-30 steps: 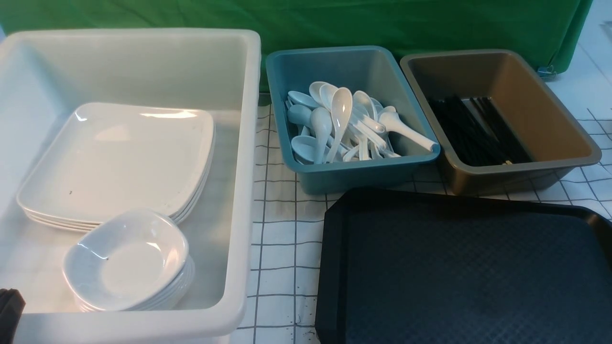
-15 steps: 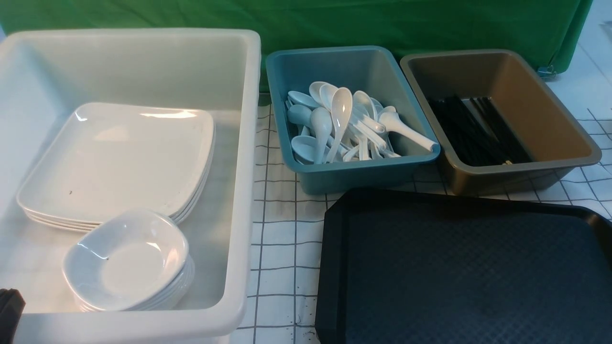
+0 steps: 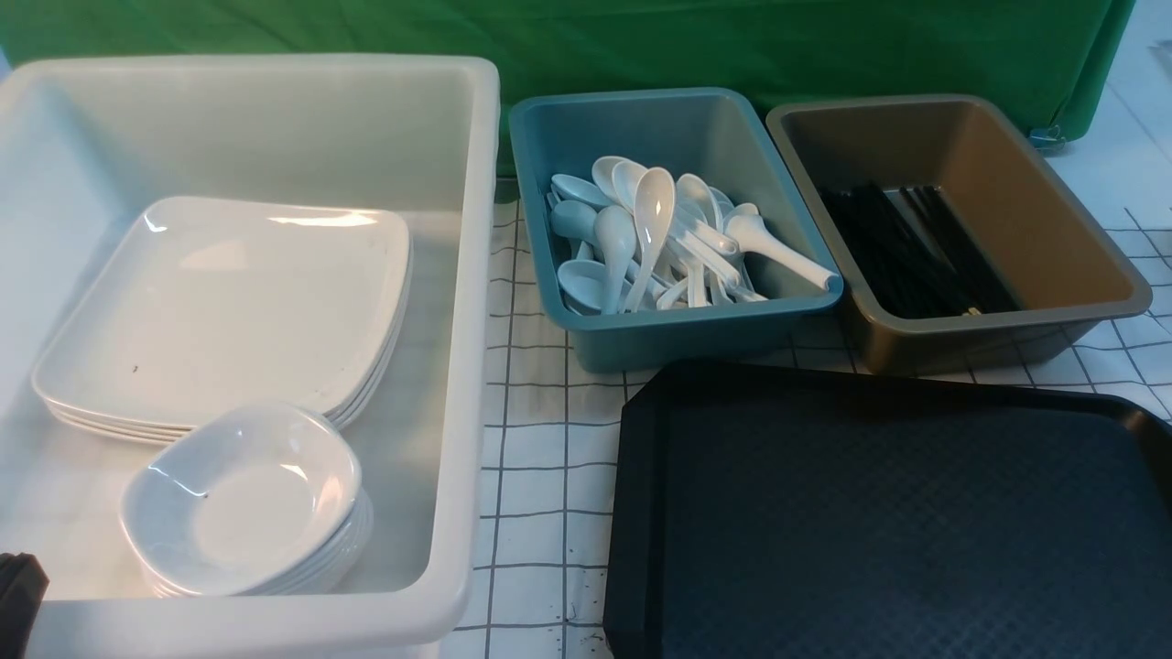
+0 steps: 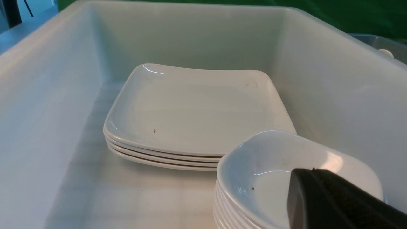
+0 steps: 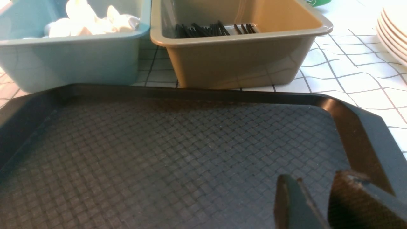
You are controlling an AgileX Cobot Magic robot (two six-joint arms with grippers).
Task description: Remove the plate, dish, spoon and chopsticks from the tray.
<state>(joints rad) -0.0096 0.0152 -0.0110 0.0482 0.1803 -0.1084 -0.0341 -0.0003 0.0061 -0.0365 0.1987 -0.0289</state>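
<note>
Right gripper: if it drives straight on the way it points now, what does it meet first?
Probably the textured floor of the black rectangular plastic tray. The right gripper hangs low over it, jaws apart and empty. Further along stands the grey-brown plastic tub, though depth is unclear.

plates [image 3: 229, 311] and dishes [image 3: 243, 499] sit in the left bin [image 3: 458, 384] (dishes nearer); spoons tub [image 3: 678, 334], then chopsticks tub [image 3: 989, 334], behind the tray [image 3: 879, 522].

Nothing has changed since the earlier pictures; the scene looks identical
</note>
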